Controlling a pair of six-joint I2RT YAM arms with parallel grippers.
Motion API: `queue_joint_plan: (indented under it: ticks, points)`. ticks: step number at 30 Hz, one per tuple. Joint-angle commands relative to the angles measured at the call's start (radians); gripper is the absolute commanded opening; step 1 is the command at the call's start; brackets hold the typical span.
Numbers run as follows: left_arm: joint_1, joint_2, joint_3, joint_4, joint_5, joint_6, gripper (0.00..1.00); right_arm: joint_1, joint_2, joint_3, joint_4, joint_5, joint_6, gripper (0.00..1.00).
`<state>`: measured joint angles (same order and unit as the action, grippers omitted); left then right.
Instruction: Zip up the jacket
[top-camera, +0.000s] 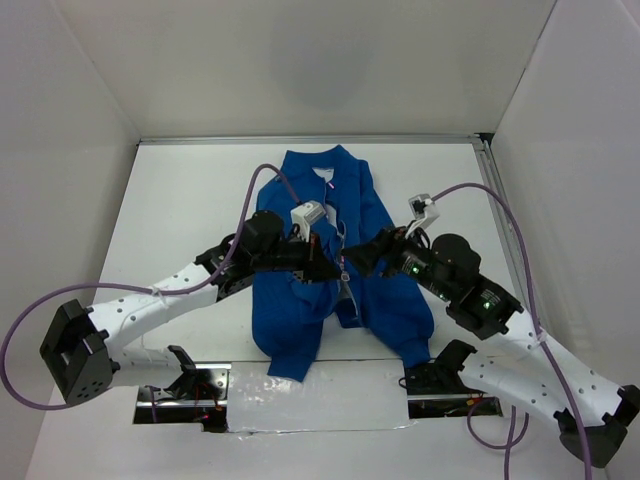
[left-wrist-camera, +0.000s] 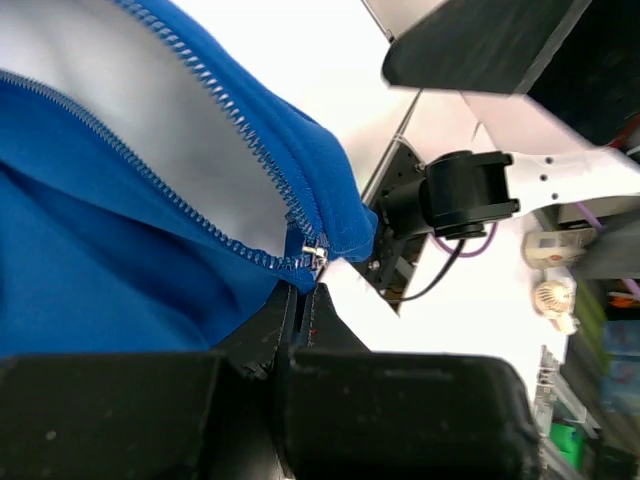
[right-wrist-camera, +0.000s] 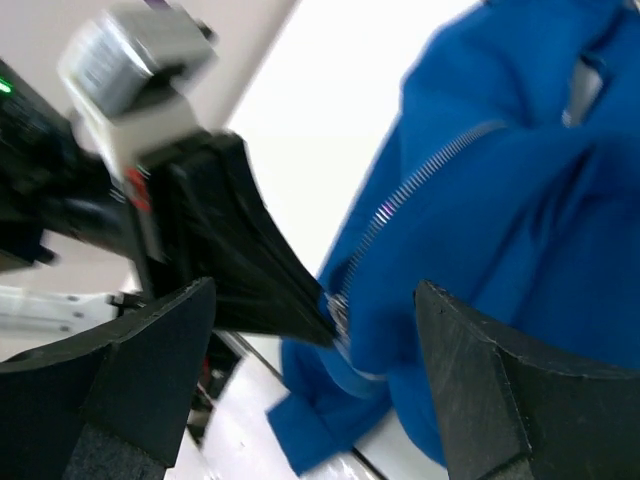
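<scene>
Nearest to me, my two arms rise from the near edge of the white counter (top-camera: 180, 200) and lean in toward each other over the middle of the jacket (top-camera: 300, 310). It lies flat on the counter between them, with its near end close to the counter's near edge and its collar (top-camera: 322, 160) pointing away from me.

My left claw (left-wrist-camera: 303, 300) is pinched shut. Its black fingertips meet on the jacket's blue fabric right beneath the zipper slider (left-wrist-camera: 316, 250), which sits at the low end of the zipper. In the left wrist view the small silver slider is just past my fingertips, touching them or nearly so.

My right claw (right-wrist-camera: 312, 300) stands wide, just beside the left one and facing it. Its two dark fingers (right-wrist-camera: 150, 360) are spread well apart with nothing gripped between them. Through that gap I see the tip of the left claw against the zipper and the blue cloth behind it.

Beyond the slider the two rows of zipper teeth (left-wrist-camera: 210, 90) part, and the pale lining (left-wrist-camera: 130, 130) shows between them. From above, the open front runs on toward the collar, where a small white label (top-camera: 325, 183) shows at the neck. Past the collar there is bare counter, then the white back wall (top-camera: 320, 70).
</scene>
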<state>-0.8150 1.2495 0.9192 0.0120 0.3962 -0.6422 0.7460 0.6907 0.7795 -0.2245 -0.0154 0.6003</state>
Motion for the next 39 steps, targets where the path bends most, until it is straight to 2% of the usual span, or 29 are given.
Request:
queue_joint_plan:
  ticks: [1, 3, 7, 10, 12, 17, 18, 21, 24, 28, 39]
  points:
    - [0.034, -0.036, -0.014, 0.049, 0.093, -0.031, 0.00, 0.047, 0.004, 0.027, -0.117, 0.120, -0.040, 0.86]
    - [0.043, -0.036, -0.019, 0.054, 0.107, -0.030, 0.00, 0.059, -0.005, 0.021, -0.141, 0.172, -0.034, 0.83]
    - [0.050, -0.030, -0.014, 0.054, 0.133, -0.033, 0.00, 0.107, -0.032, -0.003, -0.154, 0.143, -0.080, 0.72]
    - [0.050, -0.027, -0.014, 0.066, 0.148, -0.036, 0.00, 0.136, -0.034, -0.005, -0.144, 0.052, -0.117, 0.63]
    - [0.050, -0.022, -0.006, 0.060, 0.153, -0.036, 0.00, 0.159, -0.043, 0.001, -0.159, -0.007, -0.134, 0.54]
    - [0.050, -0.035, -0.008, 0.066, 0.168, -0.039, 0.00, 0.162, -0.075, -0.037, -0.141, -0.109, -0.120, 0.54]
    - [0.050, -0.039, -0.011, 0.066, 0.171, -0.040, 0.00, 0.164, -0.079, -0.049, -0.127, -0.116, -0.117, 0.57]
    - [0.050, -0.047, -0.011, 0.069, 0.185, -0.039, 0.00, 0.162, -0.057, -0.095, -0.084, -0.118, -0.105, 0.65]
    - [0.050, -0.053, -0.011, 0.066, 0.204, -0.039, 0.00, 0.162, -0.025, -0.100, -0.061, -0.097, -0.108, 0.68]
    - [0.051, -0.059, -0.019, 0.082, 0.230, -0.051, 0.00, 0.162, 0.001, -0.100, 0.022, -0.143, -0.131, 0.71]
    - [0.053, -0.062, -0.029, 0.115, 0.283, -0.068, 0.00, 0.161, 0.027, -0.137, 0.117, -0.101, -0.126, 0.80]
